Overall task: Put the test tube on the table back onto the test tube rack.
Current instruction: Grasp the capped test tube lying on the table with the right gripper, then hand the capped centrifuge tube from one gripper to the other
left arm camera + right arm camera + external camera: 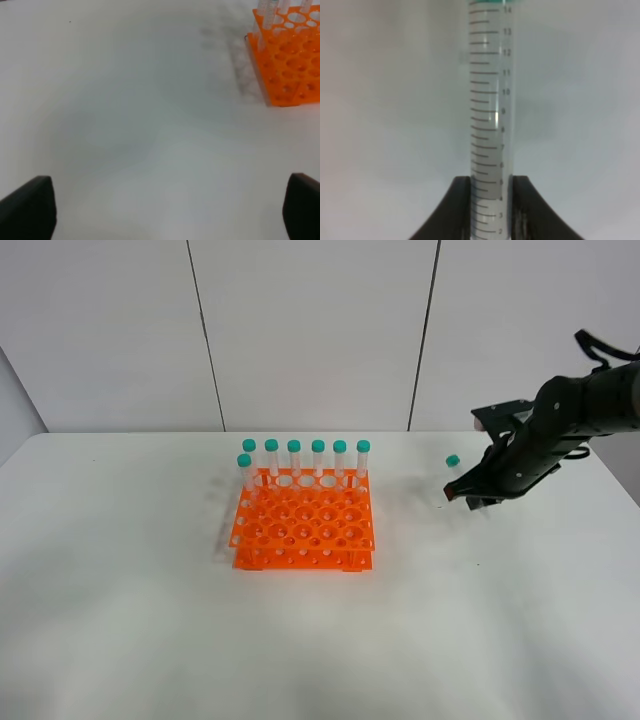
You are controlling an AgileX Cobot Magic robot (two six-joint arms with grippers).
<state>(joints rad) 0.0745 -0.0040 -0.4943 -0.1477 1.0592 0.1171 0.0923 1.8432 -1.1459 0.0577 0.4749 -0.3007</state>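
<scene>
My right gripper is shut on the test tube, right of the orange test tube rack. The tube's teal cap points up and away from the gripper. In the right wrist view the clear graduated tube sits clamped near its lower end between the two black fingers of the gripper. Several identical teal-capped tubes stand upright along the rack's back row. My left gripper is open and empty over the white table, well left of the rack.
The white table spreads wide around the rack. A pale panelled wall stands behind it. The left arm is out of the high view.
</scene>
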